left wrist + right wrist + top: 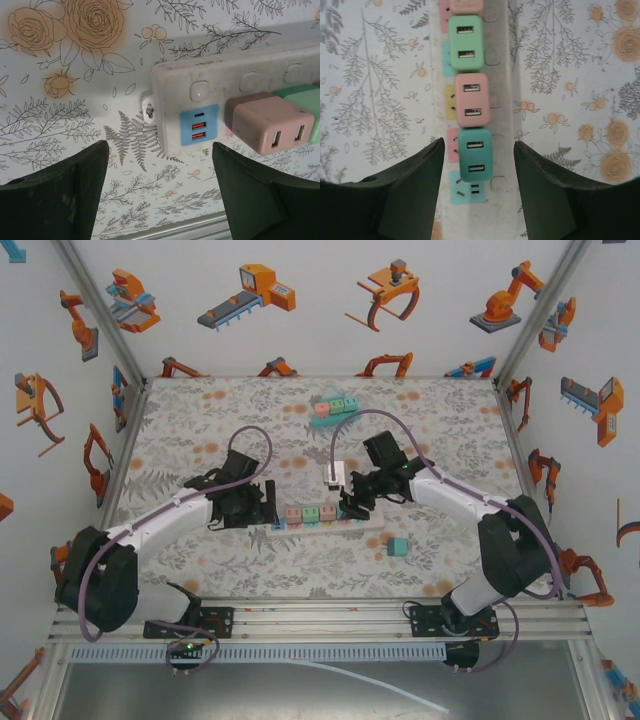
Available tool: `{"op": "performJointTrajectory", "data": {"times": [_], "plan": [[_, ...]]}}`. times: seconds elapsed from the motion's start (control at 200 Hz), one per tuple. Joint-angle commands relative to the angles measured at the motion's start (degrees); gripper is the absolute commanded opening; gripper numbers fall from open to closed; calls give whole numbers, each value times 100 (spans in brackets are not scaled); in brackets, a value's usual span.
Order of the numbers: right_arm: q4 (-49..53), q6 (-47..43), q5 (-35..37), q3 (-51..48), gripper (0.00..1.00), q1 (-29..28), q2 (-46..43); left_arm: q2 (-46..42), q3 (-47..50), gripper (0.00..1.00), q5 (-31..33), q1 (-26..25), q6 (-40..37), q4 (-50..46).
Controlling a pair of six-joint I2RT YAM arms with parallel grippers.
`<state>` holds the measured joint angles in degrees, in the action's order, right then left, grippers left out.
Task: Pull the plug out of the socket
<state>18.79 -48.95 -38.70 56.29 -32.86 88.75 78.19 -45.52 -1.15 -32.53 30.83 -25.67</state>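
right hand (479, 145) open, fingers (405, 195) on either side of the teal plug (476, 154), gap visible on both sides, no contact that I can see
teal plug is seated in the power strip (502, 100), last of a row of four, on the side nearest the right hand
going away from the hand: pink plug (472, 99) just beside it, then green plug (465, 42), then second pink plug (466, 5) cut off by the frame edge
all four sit upright with their USB ports facing up at the wrist camera

left hand (160, 147) open wide at the opposite end of the strip
in its wrist view the strip end with the blue USB panel (199, 125) lies between the two fingers (55, 200), apart from both
second pink plug is just beside that panel

overhead: strip lies crosswise near the middle of the floral table (200, 440), one hand over each end
loose cube (398, 546), teal, sits on the table to the right of the strip, nearer the arm bases
second strip (335, 407) with plugs sits well apart, towards the far edge
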Motion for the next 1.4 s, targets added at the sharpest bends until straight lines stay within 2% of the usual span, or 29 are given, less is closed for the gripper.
{"op": "performJointTrajectory", "data": {"times": [0.0, 0.24, 0.651, 0.861, 1.106, 1.392], "plan": [[-397, -24, 379, -79, 52, -57, 111, 271, 42, 75, -134, 21, -85, 156], [-394, -54, 295, -154, 43, -157, 266, 508, 93, 71, -79, 2, -103, 207], [-349, -64, 243, -88, 31, -221, 481, 821, 269, 70, 99, -59, -129, 36], [-402, 245, -362, 20, 23, -220, 444, 911, 333, 70, 158, -94, -55, 67], [-260, 604, -589, 246, 17, -221, 358, 1170, 188, 70, 819, -122, 68, -511], [-183, 614, -516, 248, 9, -221, 174, 1212, 139, 71, 905, -139, 68, -539]]}}
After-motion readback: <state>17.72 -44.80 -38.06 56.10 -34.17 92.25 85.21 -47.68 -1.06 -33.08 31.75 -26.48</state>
